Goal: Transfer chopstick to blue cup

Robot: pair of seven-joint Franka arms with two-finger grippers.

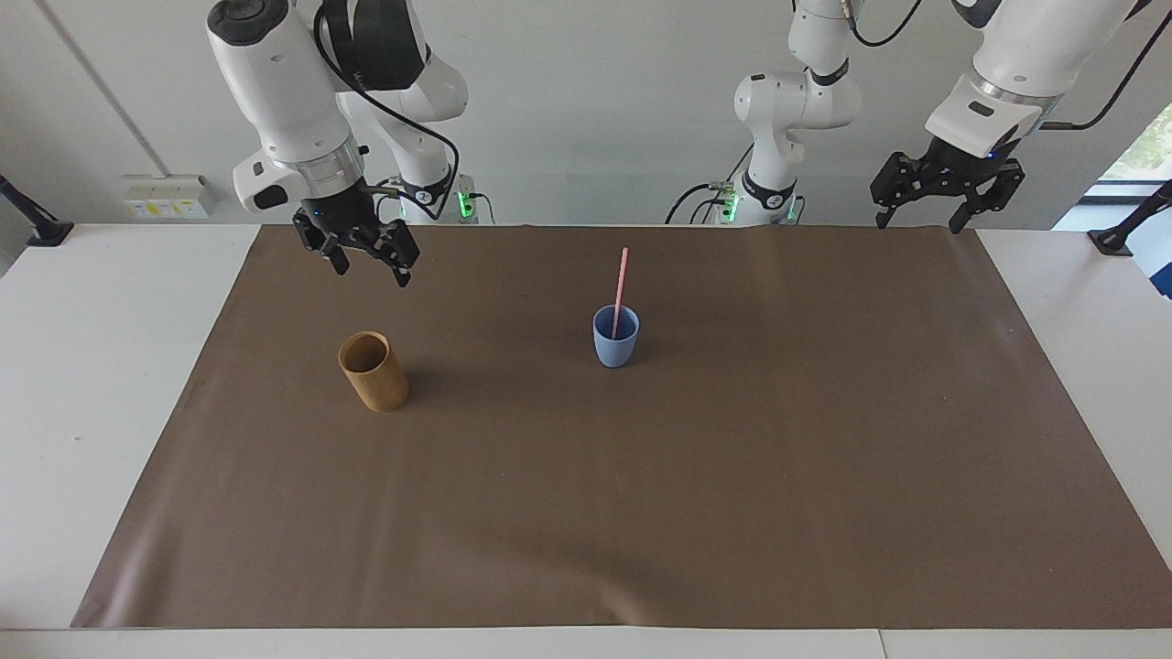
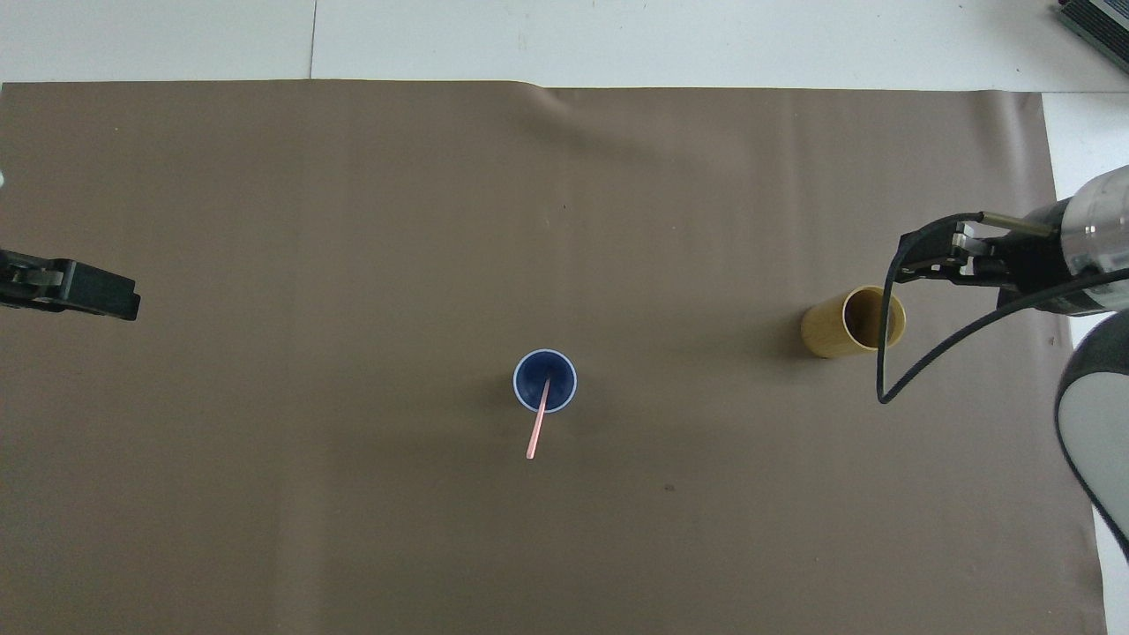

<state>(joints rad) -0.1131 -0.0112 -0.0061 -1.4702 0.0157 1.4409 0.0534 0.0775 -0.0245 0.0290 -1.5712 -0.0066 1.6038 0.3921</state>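
The pink chopstick (image 1: 621,288) (image 2: 537,423) stands in the blue cup (image 1: 615,340) (image 2: 545,380) near the middle of the brown mat, leaning on the rim with its upper half sticking out. My right gripper (image 1: 368,266) (image 2: 935,262) hangs open and empty in the air over the mat at the right arm's end, beside the tan cup and well away from the blue cup. My left gripper (image 1: 923,220) (image 2: 88,300) waits open and empty, raised over the mat's edge at the left arm's end.
A tan bamboo-coloured cup (image 1: 373,371) (image 2: 854,320) stands upright on the brown mat (image 1: 641,513) toward the right arm's end, with nothing showing in it. A black cable (image 2: 891,353) loops from the right wrist over the mat. White tabletop borders the mat.
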